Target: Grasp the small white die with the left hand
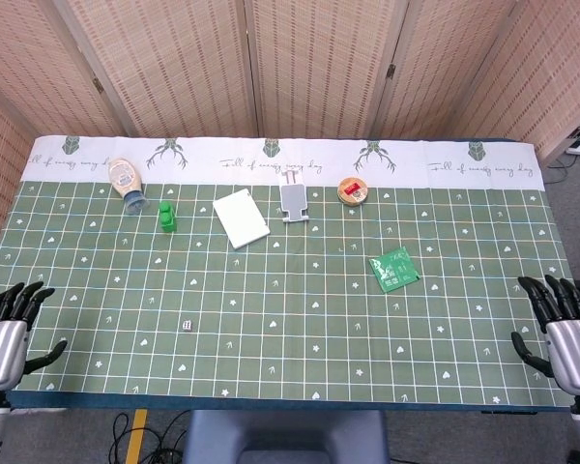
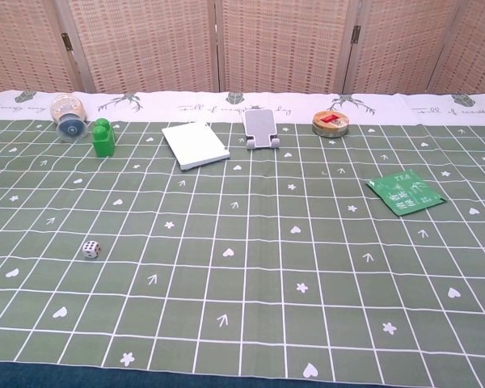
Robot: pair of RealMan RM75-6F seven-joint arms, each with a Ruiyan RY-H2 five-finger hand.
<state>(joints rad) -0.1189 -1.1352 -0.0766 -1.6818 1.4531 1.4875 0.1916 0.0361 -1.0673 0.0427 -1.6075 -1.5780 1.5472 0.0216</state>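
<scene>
The small white die [image 1: 187, 325] lies alone on the green checked cloth, left of centre and toward the front; the chest view shows the die [image 2: 91, 249] at lower left. My left hand [image 1: 8, 329] hovers at the table's front left corner, fingers spread, holding nothing, well to the left of the die. My right hand [image 1: 565, 323] sits at the front right corner, fingers apart and empty. Neither hand appears in the chest view.
Along the back stand a tipped bottle [image 1: 126, 182], a green block [image 1: 167, 217], a white pad [image 1: 240, 217], a grey phone stand [image 1: 293, 201] and a round tin [image 1: 353, 190]. A green tea packet [image 1: 393, 268] lies right of centre.
</scene>
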